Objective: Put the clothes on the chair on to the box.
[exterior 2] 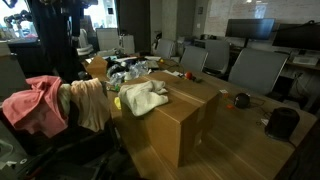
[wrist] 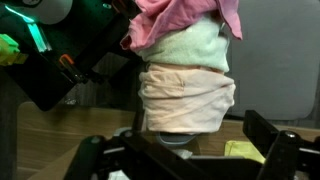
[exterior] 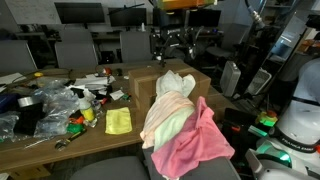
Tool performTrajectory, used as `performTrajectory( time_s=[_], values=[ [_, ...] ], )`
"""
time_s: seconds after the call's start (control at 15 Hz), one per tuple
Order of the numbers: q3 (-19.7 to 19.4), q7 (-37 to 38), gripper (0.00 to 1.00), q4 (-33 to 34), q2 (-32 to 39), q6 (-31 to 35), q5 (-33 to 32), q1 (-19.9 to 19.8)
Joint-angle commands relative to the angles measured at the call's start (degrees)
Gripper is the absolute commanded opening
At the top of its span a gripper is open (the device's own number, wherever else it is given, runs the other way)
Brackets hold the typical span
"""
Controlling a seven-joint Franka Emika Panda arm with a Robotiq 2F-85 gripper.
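Note:
The chair's back is draped with clothes: a pink garment and a pale yellow-green one. In an exterior view the pink one hangs beside a cream one. A white garment lies on the brown cardboard box, also seen on the box behind the chair. My gripper hangs above the box, open and empty. In the wrist view its fingers stand wide apart, and the gripper faces the stacked pink, pale green and cream clothes.
A bright-yellow cloth lies on the wooden table next to the box, also low in the wrist view. Bags and clutter fill the table's far side. Grey office chairs stand around. The white robot base is beside the chair.

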Motion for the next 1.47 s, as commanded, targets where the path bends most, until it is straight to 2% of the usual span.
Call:
performTrajectory(
  time_s=[0.0, 0.47, 0.87, 1.13, 1.4],
  values=[
    [0.0, -10.7, 1.0, -0.4, 1.1, 0.0, 4.1, 0.4],
    [-1.0, -31.4, 1.0, 0.6, 5.3, -3.7, 11.1, -0.2],
    [-2.5, -45.2, 1.0, 2.7, 10.1, -13.7, 16.8, -1.2],
    [-2.3, -45.6, 1.0, 3.9, 14.0, -19.6, 18.6, -1.1],
    [-1.7, -44.1, 1.0, 4.5, 16.8, -21.2, 19.1, -0.7]
  ],
)
